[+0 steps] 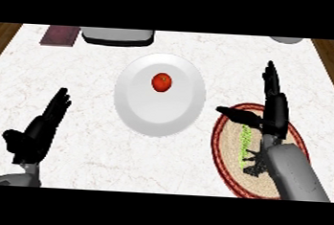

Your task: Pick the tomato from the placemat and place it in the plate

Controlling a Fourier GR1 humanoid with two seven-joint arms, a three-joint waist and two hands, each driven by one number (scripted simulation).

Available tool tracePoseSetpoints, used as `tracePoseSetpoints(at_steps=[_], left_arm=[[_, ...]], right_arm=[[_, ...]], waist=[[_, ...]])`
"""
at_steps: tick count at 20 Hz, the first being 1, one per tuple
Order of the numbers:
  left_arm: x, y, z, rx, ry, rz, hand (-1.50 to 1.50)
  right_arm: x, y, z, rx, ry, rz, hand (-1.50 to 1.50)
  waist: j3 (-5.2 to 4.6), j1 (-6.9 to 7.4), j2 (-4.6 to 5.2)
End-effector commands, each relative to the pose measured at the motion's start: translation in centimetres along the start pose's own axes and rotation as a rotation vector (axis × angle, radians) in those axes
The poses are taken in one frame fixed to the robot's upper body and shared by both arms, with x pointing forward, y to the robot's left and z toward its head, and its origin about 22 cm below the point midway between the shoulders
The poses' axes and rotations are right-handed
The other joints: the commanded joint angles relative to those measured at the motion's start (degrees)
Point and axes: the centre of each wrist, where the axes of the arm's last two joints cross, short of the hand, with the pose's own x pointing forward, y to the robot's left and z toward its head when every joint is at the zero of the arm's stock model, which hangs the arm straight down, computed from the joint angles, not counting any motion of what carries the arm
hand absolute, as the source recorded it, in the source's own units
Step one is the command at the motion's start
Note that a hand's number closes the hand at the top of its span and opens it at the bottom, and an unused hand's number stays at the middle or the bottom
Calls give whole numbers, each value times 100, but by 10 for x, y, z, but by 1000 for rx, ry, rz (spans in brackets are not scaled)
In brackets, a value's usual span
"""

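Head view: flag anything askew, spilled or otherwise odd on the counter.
Nothing stands out. The tomato sits whole on the white plate, in its upper part. The round placemat lies flat, partly under the right hand, whose fingers are straight. The left hand rests open at lower left.

Light is bright and even across the white marbled counter (90, 144), with no glare. A dark, hard-edged design is printed on the placemat (228, 158) beside the right forearm (297, 171). The plate (138, 113) shows soft shading inside its rim.
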Motion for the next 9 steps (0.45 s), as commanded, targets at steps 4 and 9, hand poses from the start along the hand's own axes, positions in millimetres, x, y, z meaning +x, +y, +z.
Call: tracePoseSetpoints(at_steps=[4,9], left_arm=[[4,-6,-19,-4,-5,-15,0],[-10,5,-6,-7,13,-1,0]], right_arm=[[-42,-23,11,52,-11,32,-150],[-52,-66,10,20,-43,60,-150]], waist=[[-2,12,5],[-3,4,2]])
